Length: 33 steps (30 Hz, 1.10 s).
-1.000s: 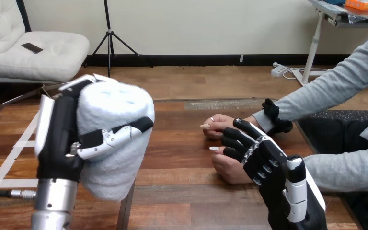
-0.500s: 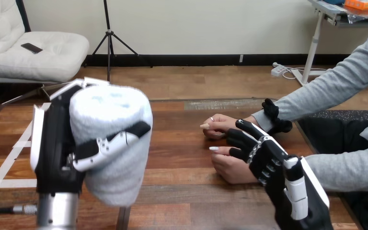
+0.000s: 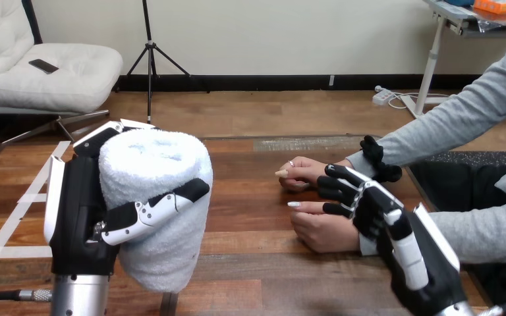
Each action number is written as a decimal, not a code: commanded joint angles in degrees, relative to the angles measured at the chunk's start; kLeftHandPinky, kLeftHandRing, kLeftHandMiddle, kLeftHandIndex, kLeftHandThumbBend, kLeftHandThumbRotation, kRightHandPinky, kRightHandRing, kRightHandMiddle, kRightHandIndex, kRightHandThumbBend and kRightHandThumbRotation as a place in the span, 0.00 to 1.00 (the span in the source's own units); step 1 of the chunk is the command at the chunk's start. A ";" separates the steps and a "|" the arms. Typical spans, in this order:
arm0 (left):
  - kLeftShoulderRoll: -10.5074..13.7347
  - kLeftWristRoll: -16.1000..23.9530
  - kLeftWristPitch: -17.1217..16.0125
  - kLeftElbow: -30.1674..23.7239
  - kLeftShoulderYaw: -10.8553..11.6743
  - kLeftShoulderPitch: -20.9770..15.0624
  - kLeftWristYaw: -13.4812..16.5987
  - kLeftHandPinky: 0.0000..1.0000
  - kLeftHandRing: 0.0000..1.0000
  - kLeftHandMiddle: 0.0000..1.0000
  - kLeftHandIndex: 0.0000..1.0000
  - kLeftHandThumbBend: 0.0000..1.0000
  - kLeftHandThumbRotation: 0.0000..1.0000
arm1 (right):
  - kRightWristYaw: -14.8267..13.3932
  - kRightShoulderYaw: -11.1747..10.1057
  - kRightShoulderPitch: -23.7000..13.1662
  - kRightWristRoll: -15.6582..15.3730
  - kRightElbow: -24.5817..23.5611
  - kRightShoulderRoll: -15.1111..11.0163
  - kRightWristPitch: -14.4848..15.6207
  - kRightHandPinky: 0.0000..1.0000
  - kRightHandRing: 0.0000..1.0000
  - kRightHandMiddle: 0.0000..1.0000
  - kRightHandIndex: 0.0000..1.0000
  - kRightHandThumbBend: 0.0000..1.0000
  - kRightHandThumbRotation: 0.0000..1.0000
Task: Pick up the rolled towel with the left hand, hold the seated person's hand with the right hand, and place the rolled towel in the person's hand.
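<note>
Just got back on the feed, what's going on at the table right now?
The left hand grips the rolled towel upright, raised above the table. The right hand, open, reaches over the person's nearer hand, which lies on the table; I cannot tell if they touch. The towel is not yet delivered.

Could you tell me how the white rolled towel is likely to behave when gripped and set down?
The white rolled towel likely squashes easily: the left robot hand's thumb sinks into its side. Probably light, since one hand holds it upright. Laid sideways, it might roll.
</note>
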 commanded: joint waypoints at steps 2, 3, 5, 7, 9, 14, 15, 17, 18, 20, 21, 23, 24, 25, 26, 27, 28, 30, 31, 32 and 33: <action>-0.11 -0.96 -2.03 -0.42 0.87 -3.15 -0.65 0.27 0.33 0.40 0.43 0.63 0.00 | 0.23 -1.44 -7.37 -0.66 3.25 -2.49 -2.76 0.79 0.85 0.86 0.86 0.89 1.00; -0.10 -1.03 -2.05 -0.30 0.90 -3.21 -0.78 0.27 0.33 0.40 0.43 0.63 0.00 | 0.10 -1.59 -8.06 -1.02 3.97 -2.95 -3.06 0.79 0.84 0.86 0.86 0.89 1.00; -0.20 -0.99 -2.04 -0.12 0.88 -3.36 -0.87 0.27 0.33 0.40 0.43 0.63 0.00 | 0.02 -1.78 -8.91 -1.27 4.98 -3.50 -3.55 0.79 0.84 0.86 0.85 0.90 1.00; -0.22 -0.98 -1.72 -0.12 0.88 -3.37 -0.93 0.27 0.33 0.40 0.43 0.63 0.00 | 0.28 -1.97 -10.07 -1.27 6.18 -4.23 -3.90 0.78 0.84 0.86 0.85 0.89 1.00; -0.31 -0.69 -1.63 -0.11 0.88 -3.45 -0.88 0.27 0.33 0.40 0.43 0.63 0.00 | 0.27 -2.24 -11.37 -1.39 7.38 -4.98 -4.08 0.78 0.84 0.85 0.85 0.89 1.00; -0.56 0.09 -1.63 -0.12 0.97 -3.58 -0.46 0.27 0.33 0.40 0.42 0.63 0.00 | 0.38 -2.54 -13.07 -1.29 8.99 -5.92 -3.77 0.77 0.83 0.85 0.84 0.88 1.00; -0.58 0.17 -1.72 0.01 1.00 -3.66 -0.42 0.27 0.33 0.40 0.42 0.63 0.00 | 0.24 -2.60 -13.56 -1.49 9.41 -6.18 -3.78 0.77 0.83 0.85 0.84 0.88 1.00; -0.70 0.30 -1.74 0.10 1.04 -3.72 -0.29 0.27 0.33 0.39 0.42 0.64 0.00 | 0.09 -2.71 -14.68 -1.90 10.51 -6.77 -4.05 0.77 0.83 0.85 0.84 0.88 1.00; -0.77 0.36 -1.69 0.09 1.05 -3.73 -0.22 0.27 0.33 0.39 0.42 0.64 0.00 | 0.08 -2.76 -15.22 -2.07 11.12 -7.04 -4.28 0.77 0.83 0.85 0.83 0.87 1.00; -0.86 0.43 -1.62 0.08 1.05 -3.76 -0.15 0.27 0.33 0.39 0.42 0.64 0.00 | 0.11 -2.78 -15.75 -2.16 11.85 -7.27 -4.64 0.76 0.83 0.85 0.83 0.86 1.00; -0.90 0.51 -1.60 0.08 1.05 -3.77 -0.09 0.26 0.33 0.39 0.42 0.64 0.00 | 0.06 -2.84 -16.27 -2.34 12.49 -7.47 -4.90 0.76 0.83 0.85 0.83 0.86 1.00; -0.96 0.65 -1.57 0.10 1.07 -3.82 -0.01 0.26 0.33 0.39 0.42 0.64 0.00 | -0.01 -2.89 -16.99 -2.54 13.47 -7.75 -5.34 0.76 0.83 0.85 0.84 0.86 1.00; -1.01 0.58 -1.44 0.03 1.05 -3.79 0.00 0.26 0.33 0.39 0.42 0.64 0.00 | -0.13 -2.92 -17.63 -2.85 14.29 -8.05 -5.58 0.76 0.83 0.85 0.84 0.85 1.00; -1.05 0.53 -1.34 -0.01 1.03 -3.78 -0.01 0.26 0.33 0.39 0.42 0.64 0.00 | -0.20 -2.92 -18.06 -3.03 14.88 -8.25 -5.76 0.77 0.83 0.85 0.84 0.85 1.00; -1.09 0.50 -1.27 -0.02 1.03 -3.80 -0.01 0.26 0.33 0.39 0.42 0.64 0.00 | -0.25 -2.90 -18.40 -3.15 15.38 -8.40 -5.96 0.77 0.83 0.85 0.84 0.84 1.00; -1.12 0.63 -1.28 -0.05 1.05 -3.81 0.06 0.26 0.32 0.39 0.42 0.64 0.00 | -0.45 -2.91 -18.93 -3.52 16.08 -8.69 -5.99 0.77 0.84 0.85 0.84 0.84 1.00; -1.13 0.76 -1.30 -0.05 1.07 -3.85 0.11 0.26 0.32 0.39 0.42 0.63 0.00 | -0.57 -2.91 -19.28 -3.75 16.57 -8.87 -6.04 0.77 0.84 0.85 0.84 0.82 1.00; -1.18 0.82 -1.36 -0.01 1.07 -3.93 0.15 0.26 0.32 0.39 0.42 0.63 0.00 | -0.95 -2.89 -20.12 -4.53 17.90 -9.32 -6.44 0.79 0.85 0.85 0.84 0.77 1.00; -1.21 0.80 -1.37 0.03 1.06 -3.98 0.15 0.26 0.32 0.39 0.42 0.63 0.00 | -1.14 -2.87 -20.52 -4.93 18.59 -9.53 -6.73 0.79 0.85 0.85 0.84 0.74 1.00; -1.23 0.79 -1.38 0.08 1.05 -4.03 0.16 0.26 0.32 0.39 0.42 0.63 0.00 | -1.27 -2.86 -20.83 -5.22 19.14 -9.67 -6.98 0.80 0.85 0.85 0.84 0.72 1.00; -1.24 0.87 -1.42 0.09 1.07 -4.08 0.21 0.26 0.32 0.39 0.42 0.63 0.00 | -1.37 -2.82 -21.58 -5.80 20.47 -10.01 -7.85 0.80 0.85 0.85 0.84 0.71 1.00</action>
